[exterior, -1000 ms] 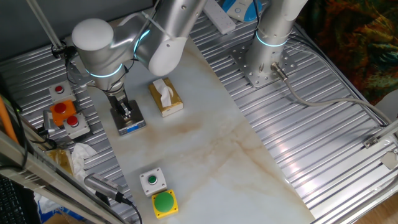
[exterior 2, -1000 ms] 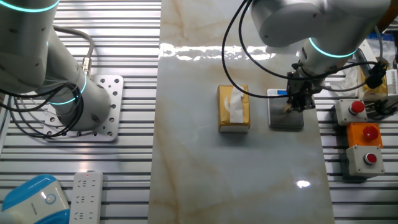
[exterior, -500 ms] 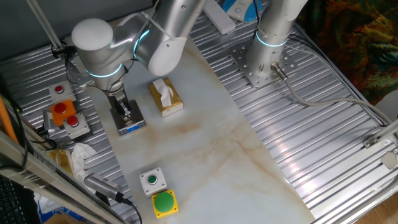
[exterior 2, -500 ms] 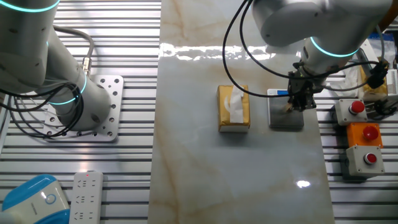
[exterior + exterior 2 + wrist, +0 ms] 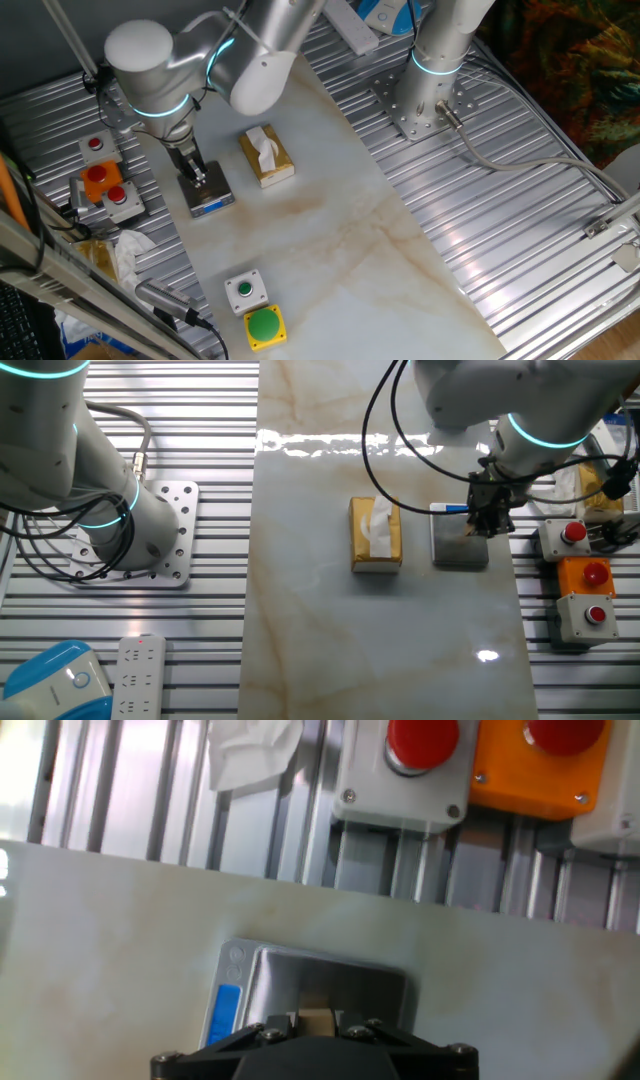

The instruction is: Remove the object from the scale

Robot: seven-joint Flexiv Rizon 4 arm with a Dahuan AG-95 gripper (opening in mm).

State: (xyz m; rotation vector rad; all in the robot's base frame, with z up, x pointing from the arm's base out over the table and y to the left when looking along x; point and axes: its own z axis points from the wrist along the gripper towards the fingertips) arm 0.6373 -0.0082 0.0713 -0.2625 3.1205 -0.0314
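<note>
scale (image 5: pixel 459 542) lies between tissue box (image 5: pixel 376 534) and button boxes (image 5: pixel 577 565).

Clearly a robotics lab bench: ribbed aluminium table (image 5: pixel 520 200) topped with a pale marble-look slab (image 5: pixel 380 630), robot arm base (image 5: pixel 425 95) bolted down, red emergency-stop button boxes (image 5: pixel 585 585), green push-button boxes (image 5: pixel 255 310), a power strip (image 5: pixel 138 678) and loose cabling (image 5: pixel 510 165).
</note>
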